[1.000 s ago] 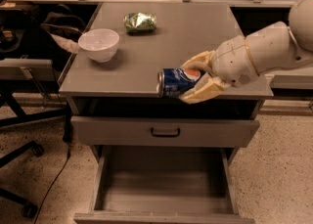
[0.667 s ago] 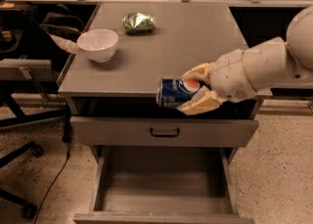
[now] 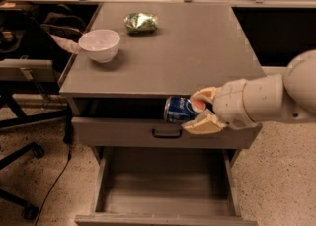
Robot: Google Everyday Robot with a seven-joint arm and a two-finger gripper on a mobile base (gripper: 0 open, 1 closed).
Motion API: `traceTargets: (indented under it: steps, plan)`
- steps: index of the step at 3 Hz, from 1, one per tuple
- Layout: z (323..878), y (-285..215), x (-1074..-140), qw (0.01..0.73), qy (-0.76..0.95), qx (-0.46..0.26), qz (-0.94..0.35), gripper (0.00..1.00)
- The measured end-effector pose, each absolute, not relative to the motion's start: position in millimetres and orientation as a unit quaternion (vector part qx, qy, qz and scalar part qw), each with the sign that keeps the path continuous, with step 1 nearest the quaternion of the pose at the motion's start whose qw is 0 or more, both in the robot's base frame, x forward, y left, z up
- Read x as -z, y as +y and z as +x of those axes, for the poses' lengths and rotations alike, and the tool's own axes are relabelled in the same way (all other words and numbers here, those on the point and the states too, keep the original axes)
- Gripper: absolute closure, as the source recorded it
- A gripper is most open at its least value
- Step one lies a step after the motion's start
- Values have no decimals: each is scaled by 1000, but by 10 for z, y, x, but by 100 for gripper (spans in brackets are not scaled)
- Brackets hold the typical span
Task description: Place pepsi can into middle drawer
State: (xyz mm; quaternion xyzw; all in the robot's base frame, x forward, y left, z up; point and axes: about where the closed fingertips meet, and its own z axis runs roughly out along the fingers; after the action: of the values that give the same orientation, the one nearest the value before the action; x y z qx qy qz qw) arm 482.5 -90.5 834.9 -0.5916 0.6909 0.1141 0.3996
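Currently I see the gripper (image 3: 194,111) at the front edge of the cabinet (image 3: 84,102), with the arm coming in from the right. Its two tan fingers (image 3: 203,125) are pinching the can (image 3: 178,110), one above and one below. The can lies on its side in the air, logo end toward the fingers. It is level with the dark gap under the top (image 3: 197,47) and just above the drawer front (image 3: 108,132) with the dark handle (image 3: 166,133). Lower down, the middle drawer (image 3: 163,193) stands pulled out with its flat floor in view; the can is above it, well apart. On the top, a white bowl (image 3: 100,45) and a green bag (image 3: 141,22) sit toward the left, far from the gripper.
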Motion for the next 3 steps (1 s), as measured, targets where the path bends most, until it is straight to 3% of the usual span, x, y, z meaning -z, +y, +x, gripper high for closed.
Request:
traceTargets:
  steps: [3]
  plan:
    - [4738, -953, -7950, 410, 711, -126, -557, 100]
